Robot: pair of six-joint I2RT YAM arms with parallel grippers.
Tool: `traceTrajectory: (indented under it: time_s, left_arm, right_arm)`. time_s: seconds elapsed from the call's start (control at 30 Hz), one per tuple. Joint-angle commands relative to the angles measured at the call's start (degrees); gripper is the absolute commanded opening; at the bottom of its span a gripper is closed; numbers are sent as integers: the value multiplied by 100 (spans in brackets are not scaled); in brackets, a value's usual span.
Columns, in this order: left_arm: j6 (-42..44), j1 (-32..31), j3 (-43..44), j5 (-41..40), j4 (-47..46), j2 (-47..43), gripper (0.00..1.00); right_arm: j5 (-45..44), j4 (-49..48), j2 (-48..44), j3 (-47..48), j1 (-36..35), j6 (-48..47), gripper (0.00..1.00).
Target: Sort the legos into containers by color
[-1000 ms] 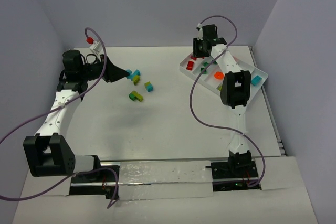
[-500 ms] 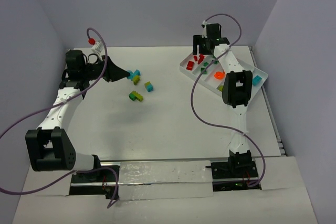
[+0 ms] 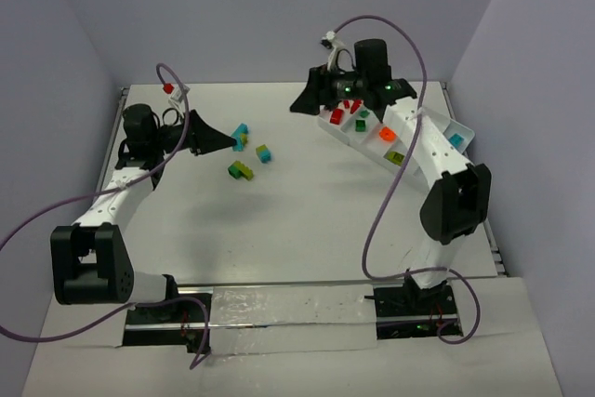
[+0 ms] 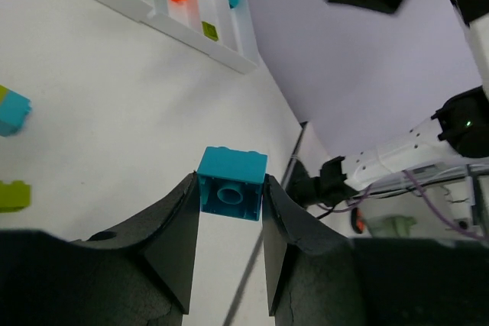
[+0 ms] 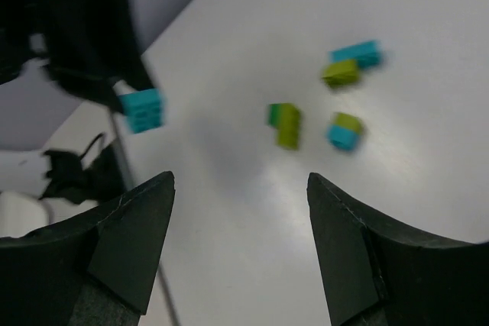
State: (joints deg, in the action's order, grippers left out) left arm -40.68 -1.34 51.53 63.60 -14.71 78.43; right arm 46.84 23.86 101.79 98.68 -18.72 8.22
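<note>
**A:** Where is the cyan brick [image 4: 231,185]?

**B:** It is pinched between the left arm's fingers [image 4: 172,242], hollow underside toward the wrist camera. It is raised above the counter [image 3: 297,211], well to the left of the tray [image 4: 164,27].

**A:** And the right arm's fingers [image 5: 130,242]?

**B:** They are spread wide with nothing between them, just off the tray's left end.

**A:** What lies in the tray?

**B:** A red brick [image 3: 337,116], a green brick [image 3: 361,124], an orange piece [image 3: 386,134], a yellow-green brick [image 3: 395,157] and another cyan one at the right end, in separate compartments.

**A:** Any others?

**B:** The loose bricks [image 3: 240,170], cyan, green and yellow-green, lie on the counter left of the tray, near the left arm's fingers.
</note>
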Motion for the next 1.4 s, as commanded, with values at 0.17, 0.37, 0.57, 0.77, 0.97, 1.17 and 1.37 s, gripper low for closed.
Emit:
traceTrajectory:
  time_s: [0.17, 0.37, 0.57, 0.77, 0.97, 1.17, 1.37]
  left_arm:
    - [-776, -214, 1036, -2052, 2218, -52, 0]
    - [-1421, -256, 777, -2792, 2360, -279, 0]
    - [-1817, -292, 505, -2669, 2013, -391, 0]
    - [-2021, -332, 435, -2524, 1880, -420, 0]
    - [-2518, -341, 238, -2206, 1524, -434, 0]
    - [-2678, -367, 165, -2030, 1220, -461, 0]
    - [-2952, -367, -55, -1912, 856, -532, 7]
  right_arm:
    - [-1044, -249, -391, -255, -1528, 584, 79]
    - [-2100, 278, 29, 380, -2044, 562, 79]
    - [-2915, 460, 398, 797, -2413, 311, 78]
    - [-3218, 699, 953, 1366, -2487, 192, 77]
    - [-3308, 716, 1170, 1493, -2554, 93, 75]
    - [-3409, 623, 1194, 1456, -2557, 7, 56]
    - [-3398, 663, 1271, 1519, -2566, -120, 13]
